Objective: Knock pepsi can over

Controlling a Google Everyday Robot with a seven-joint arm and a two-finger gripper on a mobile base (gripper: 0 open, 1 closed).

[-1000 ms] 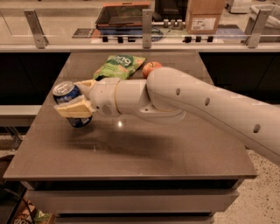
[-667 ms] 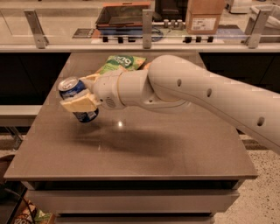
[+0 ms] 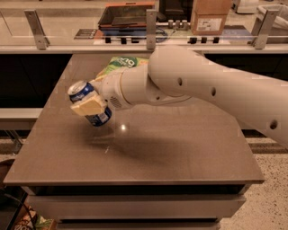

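On the Tabletop's Left Side: Tilted Pepsi Can in Gripper

Surroundings: a green snack bag [image 3: 120,63] lies at the far side of the grey-brown table [image 3: 180,152], directly behind the arm and partly hidden by it. It is near the can but apart from it. Beyond the table runs a railed counter [image 3: 58,41] bearing a cardboard box [image 3: 209,15] and a dark flat tray-like item [image 3: 128,13].

Arm: the white arm [image 3: 216,85] enters from the right and reaches leftward across the table, low over the surface. Its gripper [image 3: 85,106] is clamped around the middle of the pepsi can [image 3: 99,117], with one cream finger [image 3: 92,107] laid across the can's front.

Can: it is tilted, silver top up and left, blue base down and right. Whether the base touches the table cannot be told.

Writing: the can's white panel, the bag's white lettering and the box's white label are all illegible.
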